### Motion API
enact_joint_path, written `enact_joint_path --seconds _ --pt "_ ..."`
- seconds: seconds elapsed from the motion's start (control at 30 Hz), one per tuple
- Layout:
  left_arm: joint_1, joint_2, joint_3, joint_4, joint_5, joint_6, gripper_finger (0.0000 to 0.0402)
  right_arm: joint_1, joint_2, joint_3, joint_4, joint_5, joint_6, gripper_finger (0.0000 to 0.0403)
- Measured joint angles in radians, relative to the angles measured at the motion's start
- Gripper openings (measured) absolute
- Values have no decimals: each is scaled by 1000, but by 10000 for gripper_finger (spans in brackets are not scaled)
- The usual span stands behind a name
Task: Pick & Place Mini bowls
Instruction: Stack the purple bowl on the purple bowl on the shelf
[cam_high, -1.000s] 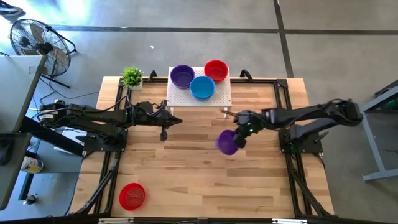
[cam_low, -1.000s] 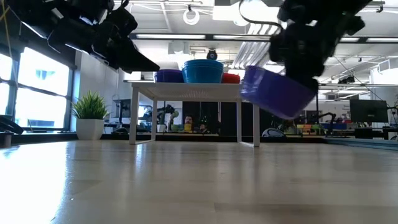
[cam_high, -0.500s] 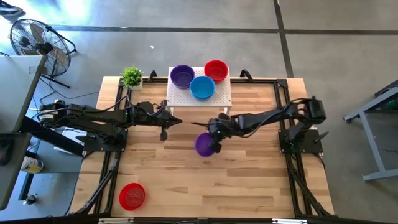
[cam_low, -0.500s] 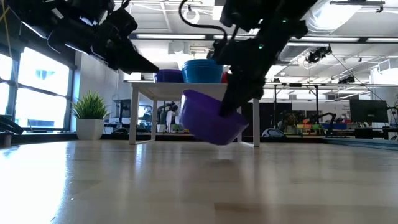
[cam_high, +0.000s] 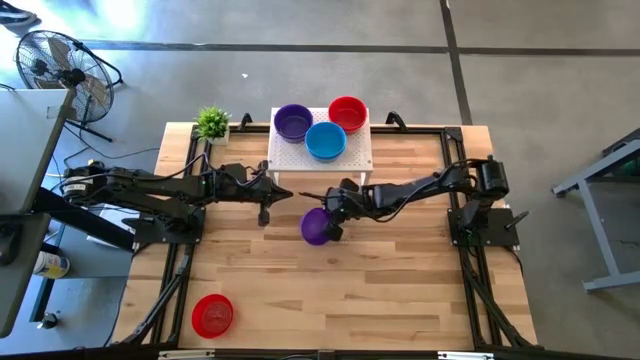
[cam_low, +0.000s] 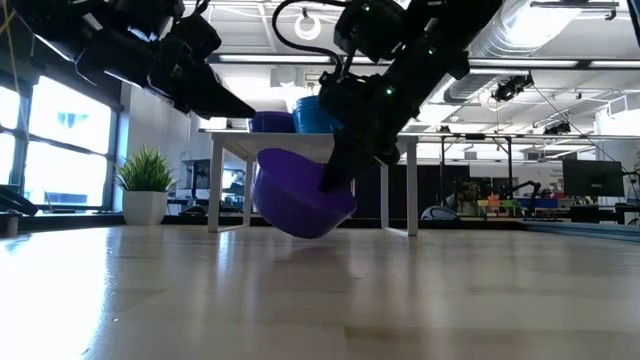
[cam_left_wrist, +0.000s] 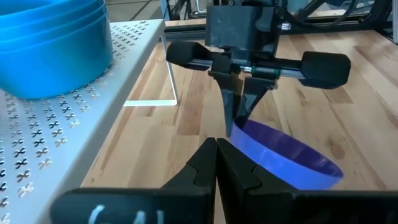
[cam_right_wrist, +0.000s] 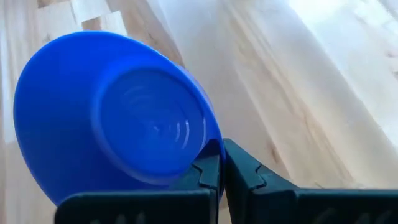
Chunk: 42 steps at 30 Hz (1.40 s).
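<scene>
My right gripper (cam_high: 330, 221) reaches in from the table's right to the middle, just in front of the white stand (cam_high: 357, 152), and is shut on a purple mini bowl (cam_high: 316, 228). The low view shows that bowl (cam_low: 300, 197) tilted close above the wood. More bowls stand on the stand's top: purple (cam_high: 293, 122), a stack of blue (cam_high: 325, 140) ones, and red (cam_high: 347, 112). Another red bowl (cam_high: 212, 314) sits on its base near the table's near-left corner. My left gripper (cam_high: 264, 214) hovers shut, left of the held bowl and touching nothing. My right gripper pinches the purple bowl by its rim (cam_right_wrist: 210, 151) between the two fingers, one inside the bowl and one outside. The fingers (cam_left_wrist: 239, 118) come from above, slanting down from the table's right. The bowl hangs tilted below them, lifted just clear of the table.
A small green potted plant (cam_high: 212, 123) stands at the far-left corner beside the stand. The stand's thin legs (cam_low: 214, 190) rest on the table behind the held bowl. Bare wood lies across the near half of the table (cam_high: 380, 300).
My right gripper has swung toward the table's left and come down, carrying the purple bowl from the right-centre to the middle, in front of the stand. The bowl has stayed tilted in the hold and now hangs lower, near the wood.
</scene>
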Motion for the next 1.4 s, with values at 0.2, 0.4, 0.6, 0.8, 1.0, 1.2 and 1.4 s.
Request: enact_joint_path --seconds 0.2,0.4,0.6,0.8,1.0,1.2,1.4 --pt "0 0 0 -1 0 0 3 0 0 0 13 24 -2 10" --pt "0 0 0 3 -1 0 3 0 0 -3 13 12 -4 25" --pt "0 0 0 3 -2 0 3 0 23 -4 25 2 -19 6" --pt "0 0 0 2 -2 0 3 0 36 -4 32 -41 -54 1" --pt "0 0 0 0 -8 0 3 0 36 -4 37 -40 -81 1" --pt "0 0 0 -9 81 -10 3 25 12 -4 38 -25 -154 0" --pt "-71 30 0 -10 116 -27 3 99 -54 -76 69 95 -222 0"
